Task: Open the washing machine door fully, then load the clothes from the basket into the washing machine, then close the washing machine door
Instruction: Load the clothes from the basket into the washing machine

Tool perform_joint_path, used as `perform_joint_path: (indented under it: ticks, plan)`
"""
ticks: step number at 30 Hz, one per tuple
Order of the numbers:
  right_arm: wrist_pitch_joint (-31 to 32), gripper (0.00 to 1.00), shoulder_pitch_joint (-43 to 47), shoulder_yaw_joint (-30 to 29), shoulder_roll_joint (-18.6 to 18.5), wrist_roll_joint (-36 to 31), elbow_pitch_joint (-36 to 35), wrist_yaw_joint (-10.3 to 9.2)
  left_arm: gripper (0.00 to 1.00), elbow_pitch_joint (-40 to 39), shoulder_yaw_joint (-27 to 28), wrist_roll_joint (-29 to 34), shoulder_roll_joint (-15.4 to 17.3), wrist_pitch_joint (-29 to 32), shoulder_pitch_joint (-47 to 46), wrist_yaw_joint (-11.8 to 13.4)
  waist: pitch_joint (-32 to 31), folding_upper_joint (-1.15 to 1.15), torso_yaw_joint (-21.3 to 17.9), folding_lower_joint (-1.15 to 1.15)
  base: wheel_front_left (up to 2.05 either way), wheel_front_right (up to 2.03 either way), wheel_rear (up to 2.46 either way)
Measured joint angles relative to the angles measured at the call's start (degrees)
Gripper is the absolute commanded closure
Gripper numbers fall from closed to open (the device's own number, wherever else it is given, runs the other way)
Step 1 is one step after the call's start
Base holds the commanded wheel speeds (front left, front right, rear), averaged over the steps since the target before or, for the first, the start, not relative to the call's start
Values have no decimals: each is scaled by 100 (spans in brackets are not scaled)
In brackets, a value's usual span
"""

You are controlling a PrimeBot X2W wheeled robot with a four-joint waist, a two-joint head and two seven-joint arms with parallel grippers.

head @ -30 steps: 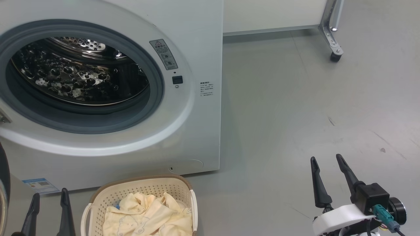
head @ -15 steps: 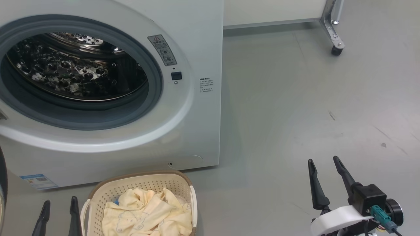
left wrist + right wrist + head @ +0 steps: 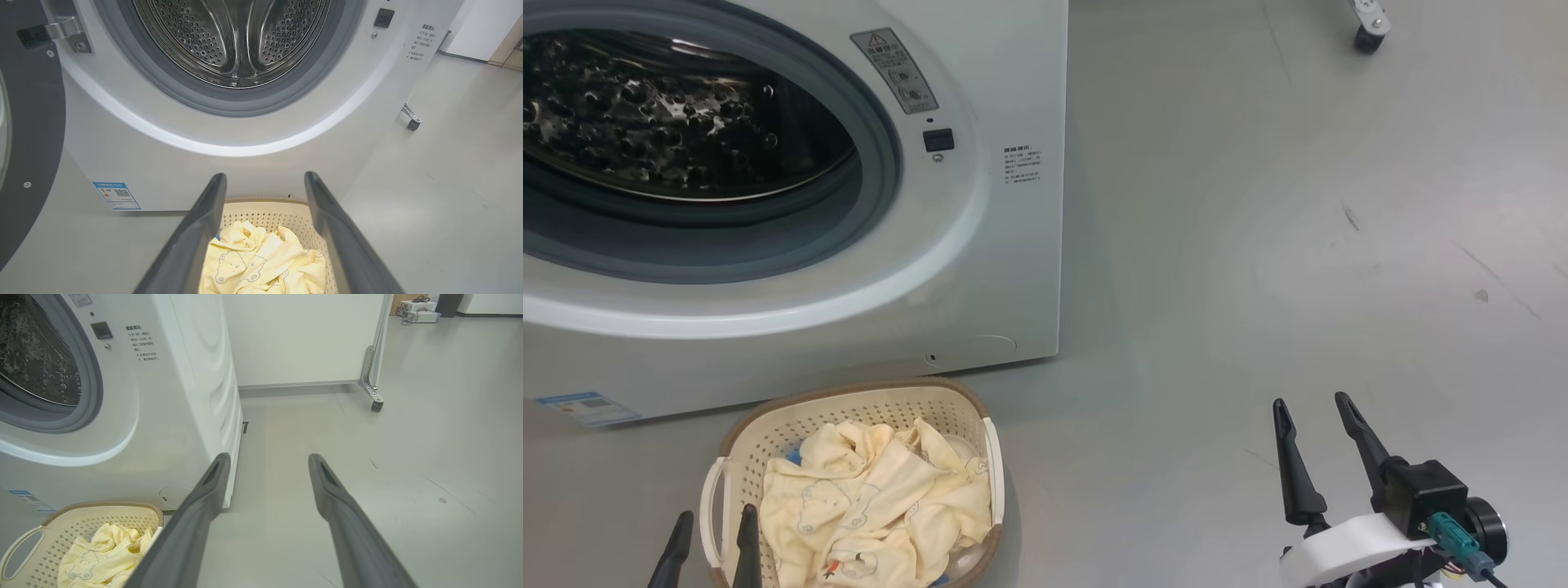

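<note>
Standing on the floor with its front toward the robot, the washing machine [image 3: 980, 245] has its mouth uncovered. Its door [image 3: 28, 143] is swung out wide on the robot's left side, so by my reading the opening step is done and loading is next. Inside, the steel drum [image 3: 237, 36] looks empty.

The basket [image 3: 849, 400] sits on the floor just in front of the machine's lower front edge, below the right part of the mouth. The clothes [image 3: 874, 506] are heaped in it, pale yellow with outline bears and a bit of blue at the edge.

The left gripper [image 3: 716, 513] hangs over the basket's near left rim with its fingers spread wide and nothing between them. In its wrist view the heap lies straight ahead and below, framed by the two fingers, with the drum mouth above it. The basket's long side seems to run along the machine's front. The right gripper [image 3: 1308, 400], equally wide apart and empty, is over bare floor well to the right, so the left arm is much the nearer.

A blue label [image 3: 116, 195] with a QR code sits low on the front. A warning sticker [image 3: 894, 69] bears a red triangle, and a block of print [image 3: 1021, 166] beside it is too small to read.
</note>
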Motion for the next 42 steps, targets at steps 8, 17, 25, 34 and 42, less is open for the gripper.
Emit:
perform_joint_path:
  ticks: [8,17,25,34,42]
  plan:
    - [4,0,-155,56,65,-27,9,-1,0,226,-331,-166,194,0,-324,0,448,0,-54,0,0,0,0]
    - [18,0,-335,125,177,-47,21,-2,0,571,-760,-444,500,0,-817,0,1088,0,-152,1,0,0,0]
    - [16,0,-638,223,278,-79,19,-5,0,886,-1059,-720,786,63,-1428,0,1695,0,-270,1,0,0,0]
    - [13,0,-854,301,325,-96,27,-11,0,1201,-1529,-870,1165,363,-2103,0,2343,0,-456,1,0,0,0]
    - [-11,0,-1078,430,353,-96,52,-16,0,1488,-1923,-1063,1491,649,-2647,0,2897,0,-607,1,0,0,0]
